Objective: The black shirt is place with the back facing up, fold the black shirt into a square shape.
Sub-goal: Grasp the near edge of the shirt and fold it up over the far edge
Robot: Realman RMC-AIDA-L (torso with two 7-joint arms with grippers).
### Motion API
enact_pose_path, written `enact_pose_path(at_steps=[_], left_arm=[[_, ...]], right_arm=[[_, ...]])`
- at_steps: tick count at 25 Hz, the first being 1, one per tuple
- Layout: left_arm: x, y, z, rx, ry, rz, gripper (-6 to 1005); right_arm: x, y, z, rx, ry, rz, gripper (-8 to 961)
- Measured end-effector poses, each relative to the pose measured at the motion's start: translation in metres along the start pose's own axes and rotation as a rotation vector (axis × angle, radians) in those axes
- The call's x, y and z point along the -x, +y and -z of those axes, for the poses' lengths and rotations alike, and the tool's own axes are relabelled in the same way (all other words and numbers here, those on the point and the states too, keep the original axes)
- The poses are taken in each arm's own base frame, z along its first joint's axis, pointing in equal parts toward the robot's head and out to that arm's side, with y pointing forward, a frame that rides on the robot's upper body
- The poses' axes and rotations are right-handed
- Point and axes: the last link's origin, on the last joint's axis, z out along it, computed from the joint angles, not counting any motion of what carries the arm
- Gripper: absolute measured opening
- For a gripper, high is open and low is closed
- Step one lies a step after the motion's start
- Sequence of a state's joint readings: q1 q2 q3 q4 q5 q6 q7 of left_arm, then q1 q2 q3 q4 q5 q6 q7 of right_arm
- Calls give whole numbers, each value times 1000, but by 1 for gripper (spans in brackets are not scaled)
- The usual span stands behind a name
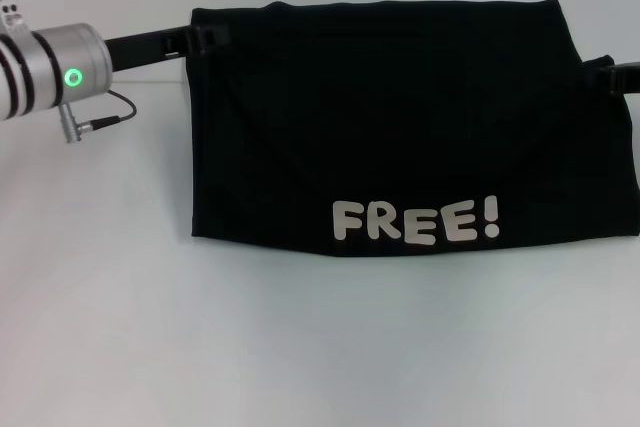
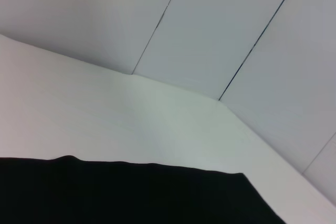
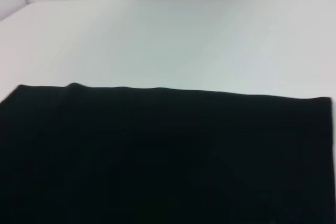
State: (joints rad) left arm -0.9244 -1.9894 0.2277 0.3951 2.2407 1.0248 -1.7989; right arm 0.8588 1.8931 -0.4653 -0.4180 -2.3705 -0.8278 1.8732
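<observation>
The black shirt (image 1: 400, 117) lies folded into a wide rectangle on the white table (image 1: 120, 327). Pale letters "FREE!" (image 1: 415, 220) face up along its near edge. My left gripper (image 1: 188, 42) is at the shirt's far left corner, its black tip overlapping the cloth edge. At the shirt's right edge, near the far corner, is my right gripper (image 1: 608, 77). Both wrist views show only a straight edge of the black shirt (image 2: 131, 195) (image 3: 168, 156) with bare table beyond it.
The left arm's silver wrist (image 1: 50, 72) with a green light and a cable hangs over the table's far left. Pale wall panels (image 2: 210, 30) rise behind the table. Bare white table surrounds the shirt at the front and left.
</observation>
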Motion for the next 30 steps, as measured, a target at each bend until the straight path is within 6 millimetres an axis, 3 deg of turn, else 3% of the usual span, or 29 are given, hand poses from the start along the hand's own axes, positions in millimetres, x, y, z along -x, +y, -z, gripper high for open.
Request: enact_pose_path(at_steps=[9,16,22,24,30], left_arm=[[19,7,-21,-70,-67,-71,17],[29,11,-28,-87,-104,-100,16],[28,9,-27,-94,-103,-93,122],[26,7,-25,-104,-103,-97,210],[15,-16,-2,-190,-54,-99,418]], right_arm=[[-22,15,-21,-57,22,22,78],[-29,19,-24,-60,25,15,122],[-32,20,-23,-58,24,-1,159],[-30,18,-21,-70,8,-6,172],[-21,17,-10,-50,-48,-12,449]])
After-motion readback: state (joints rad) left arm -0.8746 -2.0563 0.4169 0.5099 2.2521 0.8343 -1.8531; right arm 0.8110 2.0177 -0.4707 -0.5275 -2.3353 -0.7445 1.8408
